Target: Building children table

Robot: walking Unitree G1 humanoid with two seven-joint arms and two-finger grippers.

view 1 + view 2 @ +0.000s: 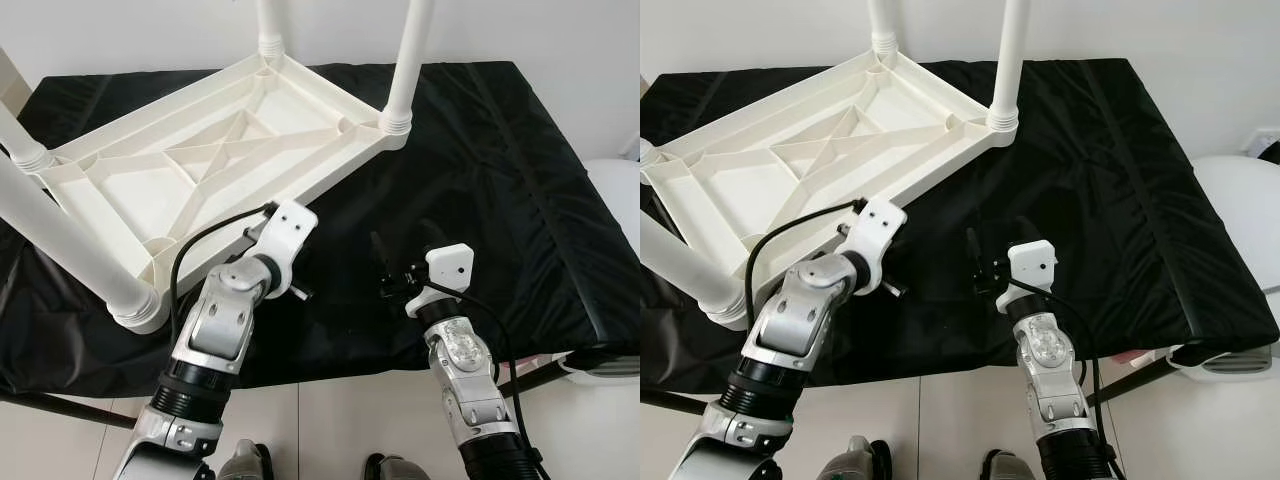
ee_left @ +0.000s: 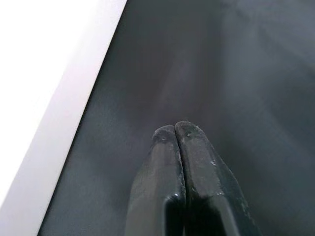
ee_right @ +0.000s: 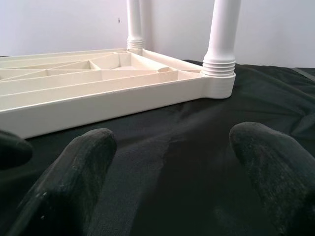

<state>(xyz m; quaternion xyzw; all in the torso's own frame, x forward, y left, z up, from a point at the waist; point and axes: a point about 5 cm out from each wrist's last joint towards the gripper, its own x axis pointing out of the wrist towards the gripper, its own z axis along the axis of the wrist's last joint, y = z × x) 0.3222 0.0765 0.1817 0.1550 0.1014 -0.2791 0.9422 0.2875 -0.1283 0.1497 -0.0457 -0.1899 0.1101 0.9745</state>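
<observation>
Black cloth [image 1: 500, 200] spread over a bench, seemingly to protect the plastic during assembly. Nearest, at six o'clock: two silver arms raised over the cloth's front edge. Left gripper [image 2: 176, 129] at seven o'clock, fingers pressed together and holding nothing, tips low over the cloth just beside the long white edge of the table [image 1: 200, 160]. Right gripper [image 3: 170, 147] at five o'clock, fingers [image 3: 83, 162] spread wide and empty, aimed over bare cloth toward the tabletop's rim.

Farther back, from nine to twelve o'clock: white children's table lying upside down, ribbed underside up, presumably so legs can be fitted into the corner sockets from above. Four legs already standing in the corners: near-left leg [image 1: 60, 235] looming large at nine o'clock, a second [image 1: 15, 135] at ten, a third [image 1: 268, 25] at twelve, a fourth [image 1: 408, 60] at one, its threaded collar seated on the corner.

Table ahead and to the left of the right gripper, apart from it; close beside the left one, contact impossible to judge. Assembly apparently close to finished; likely remaining: tightening, then turning upright.
</observation>
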